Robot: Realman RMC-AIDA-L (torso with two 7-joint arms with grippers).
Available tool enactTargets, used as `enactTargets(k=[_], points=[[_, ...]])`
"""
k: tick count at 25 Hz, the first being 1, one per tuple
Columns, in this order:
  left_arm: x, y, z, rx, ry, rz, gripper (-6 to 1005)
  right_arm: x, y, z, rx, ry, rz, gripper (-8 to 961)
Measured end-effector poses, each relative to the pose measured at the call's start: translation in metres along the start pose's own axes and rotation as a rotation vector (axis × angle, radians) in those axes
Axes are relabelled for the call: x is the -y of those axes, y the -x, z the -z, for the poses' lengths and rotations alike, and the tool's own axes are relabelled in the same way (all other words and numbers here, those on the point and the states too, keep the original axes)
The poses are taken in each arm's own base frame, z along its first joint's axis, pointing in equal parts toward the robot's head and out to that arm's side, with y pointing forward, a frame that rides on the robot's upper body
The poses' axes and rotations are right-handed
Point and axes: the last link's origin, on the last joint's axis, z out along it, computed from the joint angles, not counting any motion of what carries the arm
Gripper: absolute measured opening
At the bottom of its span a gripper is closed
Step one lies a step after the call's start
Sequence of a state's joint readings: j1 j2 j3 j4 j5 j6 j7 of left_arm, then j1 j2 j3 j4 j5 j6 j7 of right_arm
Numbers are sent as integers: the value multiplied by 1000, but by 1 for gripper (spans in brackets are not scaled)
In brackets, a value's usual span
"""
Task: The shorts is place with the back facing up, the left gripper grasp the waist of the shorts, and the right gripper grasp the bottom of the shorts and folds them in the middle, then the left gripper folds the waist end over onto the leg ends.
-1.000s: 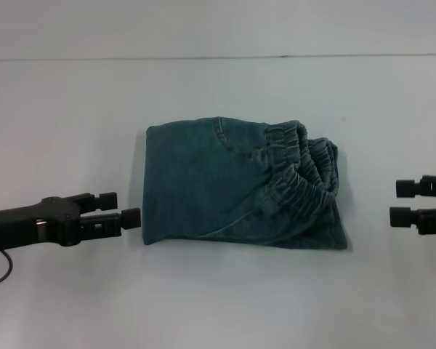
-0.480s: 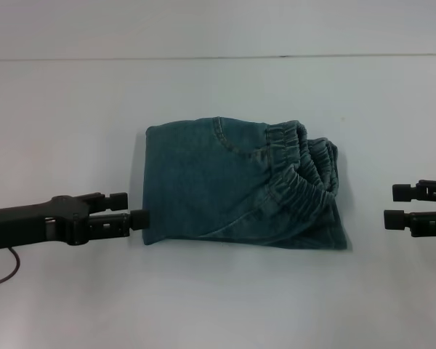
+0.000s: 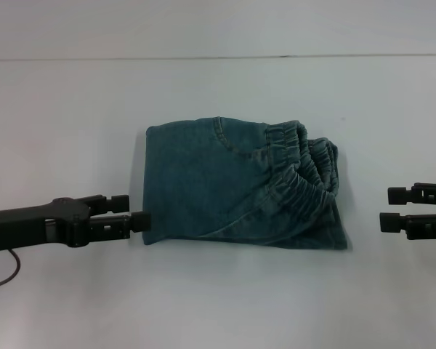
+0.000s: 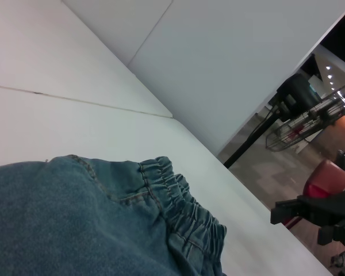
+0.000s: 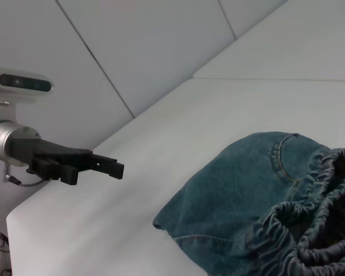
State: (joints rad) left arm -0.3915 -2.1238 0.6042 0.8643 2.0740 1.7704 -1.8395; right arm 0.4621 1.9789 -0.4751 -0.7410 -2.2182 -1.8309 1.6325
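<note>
Blue denim shorts [image 3: 218,185] lie folded into a compact rectangle in the middle of the white table [image 3: 218,87]. Their gathered elastic waist [image 3: 299,166] sits on top toward the right end. My left gripper [image 3: 136,210] hovers low just off the shorts' left folded edge, open and holding nothing. My right gripper [image 3: 386,209] stands open a short way off the shorts' right end, also holding nothing. The left wrist view shows the shorts [image 4: 75,224] up close with the right gripper [image 4: 287,211] beyond them. In the right wrist view the left gripper [image 5: 112,167] sits past the shorts [image 5: 247,195].
A seam line [image 3: 218,57] runs across the far part of the white table. The left wrist view shows a table edge [image 4: 259,201] with a room beyond it, holding a stand and a red chair [image 4: 328,178].
My left gripper has slid right, closer to the shorts' left edge. The right gripper has drifted slightly left and down. The shorts have not moved.
</note>
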Motion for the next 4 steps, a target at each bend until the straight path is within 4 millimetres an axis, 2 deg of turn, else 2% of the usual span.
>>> enactTargets(k=[4], points=[[-1, 1, -1, 1, 6, 3, 920, 0, 0, -1, 0, -2, 1, 850]])
